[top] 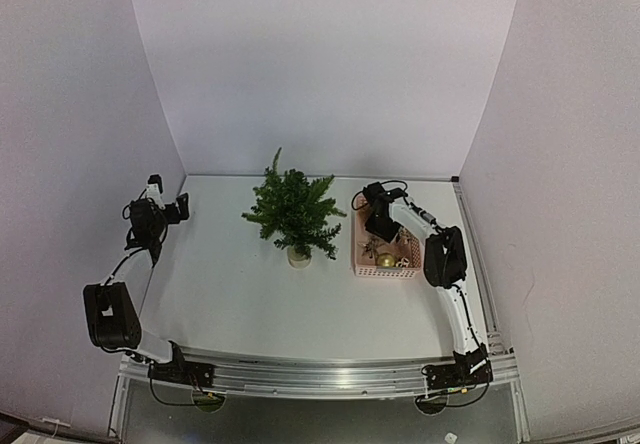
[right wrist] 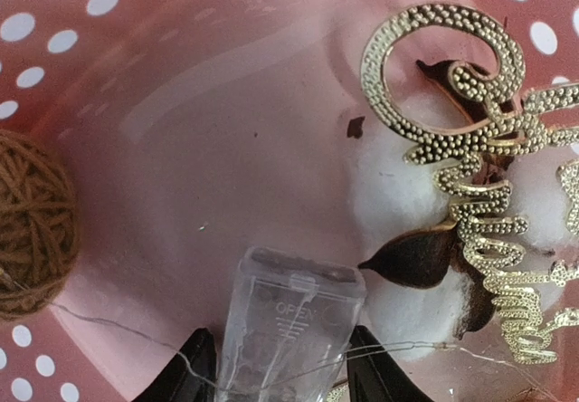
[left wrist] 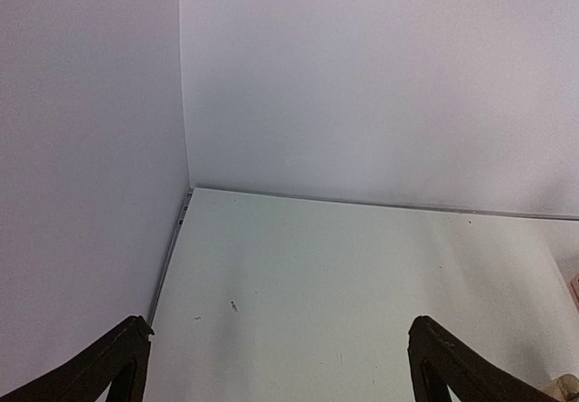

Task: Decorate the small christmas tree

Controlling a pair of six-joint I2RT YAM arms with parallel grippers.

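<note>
The small christmas tree, dark green in a pale pot, stands mid-table and bears no ornaments. My right gripper reaches down into the pink basket. In the right wrist view its fingers are closed on a clear plastic battery box marked OPEN, with a thin wire trailing from it. Beside it lie a white cotton boll with a gold glitter script ornament and a brown twine ball. My left gripper is open and empty at the far left, near the wall.
A gold ball and other ornaments lie in the basket's near part. White walls close the table at the back and both sides. The left wrist view shows mostly bare table and walls.
</note>
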